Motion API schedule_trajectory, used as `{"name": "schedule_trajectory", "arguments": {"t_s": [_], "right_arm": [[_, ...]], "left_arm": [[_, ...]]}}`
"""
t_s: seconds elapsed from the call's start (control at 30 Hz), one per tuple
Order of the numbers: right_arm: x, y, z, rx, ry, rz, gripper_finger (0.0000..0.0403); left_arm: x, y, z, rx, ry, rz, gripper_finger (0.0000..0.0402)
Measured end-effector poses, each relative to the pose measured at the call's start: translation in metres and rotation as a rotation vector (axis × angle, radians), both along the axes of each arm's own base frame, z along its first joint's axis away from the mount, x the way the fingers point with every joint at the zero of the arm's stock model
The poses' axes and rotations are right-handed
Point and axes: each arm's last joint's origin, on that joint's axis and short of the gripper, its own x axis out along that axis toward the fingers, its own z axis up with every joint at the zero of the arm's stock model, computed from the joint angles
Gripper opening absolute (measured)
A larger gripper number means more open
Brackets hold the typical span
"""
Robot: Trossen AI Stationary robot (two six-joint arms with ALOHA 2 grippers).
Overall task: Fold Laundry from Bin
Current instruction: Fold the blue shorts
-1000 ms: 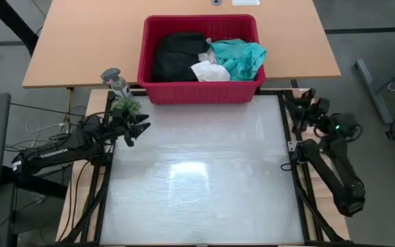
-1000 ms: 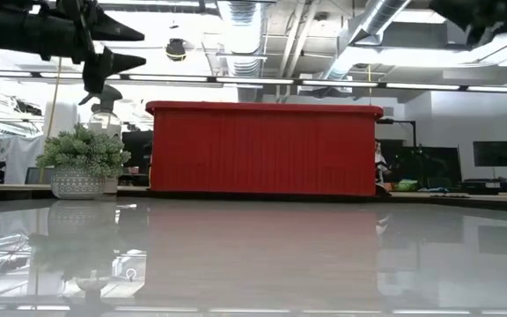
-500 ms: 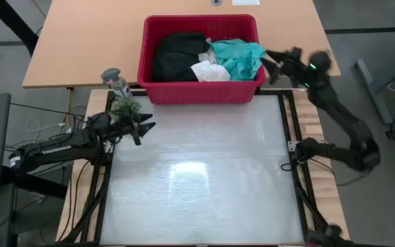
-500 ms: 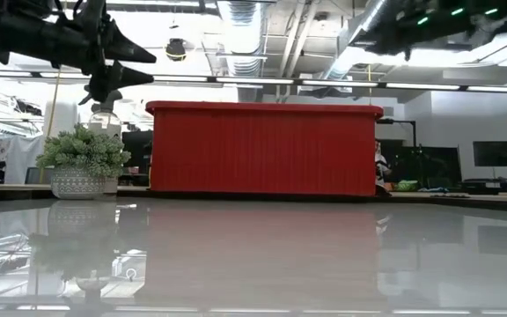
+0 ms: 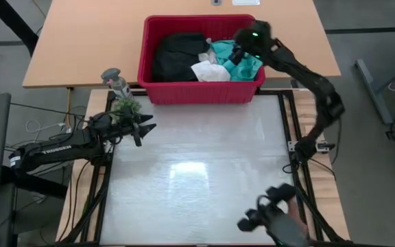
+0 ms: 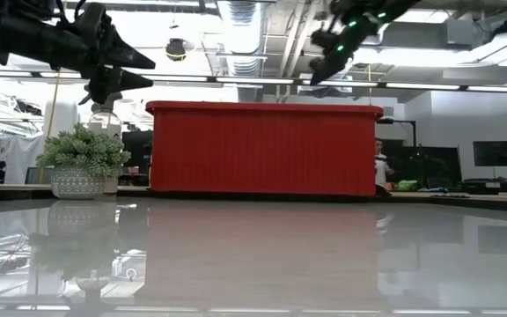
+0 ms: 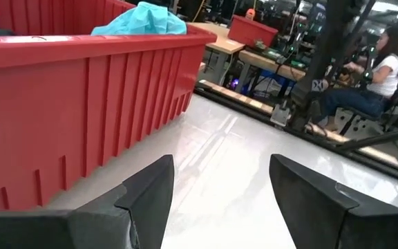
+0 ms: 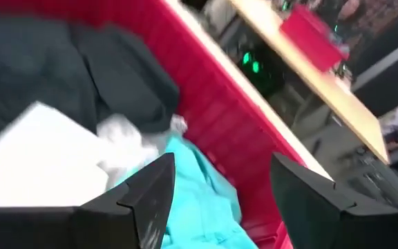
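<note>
Your right gripper is hanging over the red bin, its arm reaching across from the table's right side, jaws spread and holding nothing. Through that wrist's camera you are looking at a slant past the open fingers at the teal garment, with the white cloth beside it and the black garment past that. None of the laundry is leaving the bin: from above, the black garment is filling the left half, the teal garment is bunching at the right, and the white cloth is sitting between them near the front wall.

Your left gripper is waiting above the glossy table, near its left edge and short of the bin's front left corner, jaws parted and empty. A small potted plant is standing just behind it. In the left wrist's picture a person is sitting at a desk in the room beyond.
</note>
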Motion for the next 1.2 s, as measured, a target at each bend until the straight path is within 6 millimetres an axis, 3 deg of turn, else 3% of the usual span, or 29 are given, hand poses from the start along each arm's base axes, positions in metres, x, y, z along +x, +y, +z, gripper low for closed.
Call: {"name": "schedule_trajectory", "arguments": {"t_s": [0.13, 0.3, 0.63, 1.0, 1.2], "right_arm": [[0.019, -0.023, -0.001, 0.054, 0.095, -0.033, 0.026], [0.027, -0.05, -0.012, 0.166, 0.254, -0.097, 0.026], [0.007, -0.088, -0.052, 0.314, 0.438, -0.25, 0.026], [0.001, -0.084, -0.061, 0.438, 0.45, -0.186, 0.026], [0.003, -0.078, -0.068, 0.466, 0.553, -0.177, 0.0259]], "left_arm": [[0.0, 0.0, -0.003, -0.011, 0.032, -0.004, 0.0228], [-0.001, -0.001, -0.009, -0.036, 0.086, -0.028, 0.0228], [-0.001, -0.001, -0.011, -0.05, 0.107, -0.026, 0.0228], [-0.001, -0.001, -0.012, -0.046, 0.113, -0.009, 0.0228], [-0.001, -0.001, -0.012, -0.046, 0.115, -0.009, 0.0228]]}}
